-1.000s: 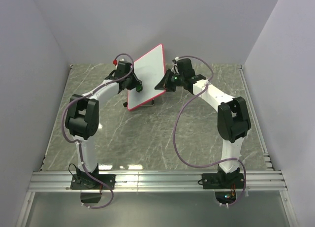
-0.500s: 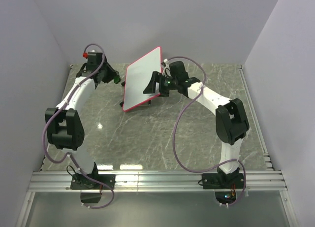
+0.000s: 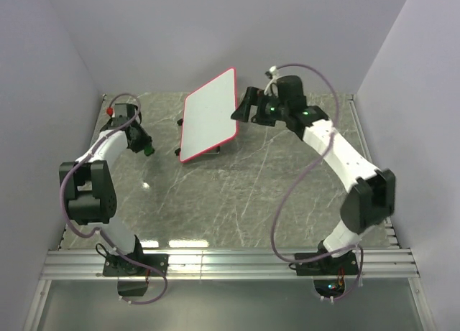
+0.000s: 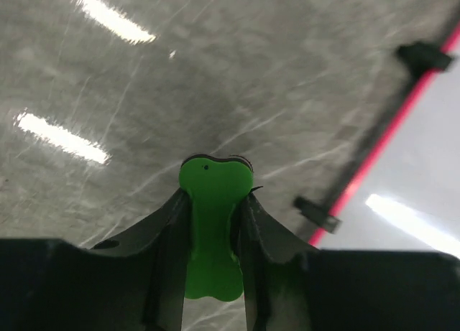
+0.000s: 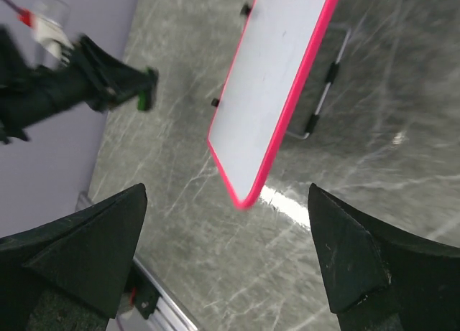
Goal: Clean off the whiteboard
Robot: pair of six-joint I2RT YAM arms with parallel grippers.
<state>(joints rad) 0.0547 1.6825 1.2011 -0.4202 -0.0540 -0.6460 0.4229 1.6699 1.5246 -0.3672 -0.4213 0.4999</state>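
Observation:
The whiteboard (image 3: 209, 114), white with a red-pink frame, stands tilted on its stand at the back of the table; its face shows no marks. My left gripper (image 3: 146, 147) is low at the far left, well apart from the board, shut on a small green eraser (image 4: 212, 223). The board's red edge (image 4: 381, 141) runs along the right of the left wrist view. My right gripper (image 3: 243, 108) hovers just off the board's right edge, open and holding nothing. In the right wrist view the whiteboard (image 5: 277, 87) lies ahead of the wide jaws of the gripper (image 5: 226, 192), and the eraser (image 5: 146, 98) shows beyond.
A thin wire stand (image 5: 323, 94) props the board from behind. Grey walls close in the left, back and right sides. An aluminium rail (image 3: 230, 263) runs along the near edge, by the arm bases. Purple cables loop off both arms.
My right gripper let go of the board's right edge, opened wide and drew back to the right. My left arm swung left and down, away from the board, with the eraser in its grip.

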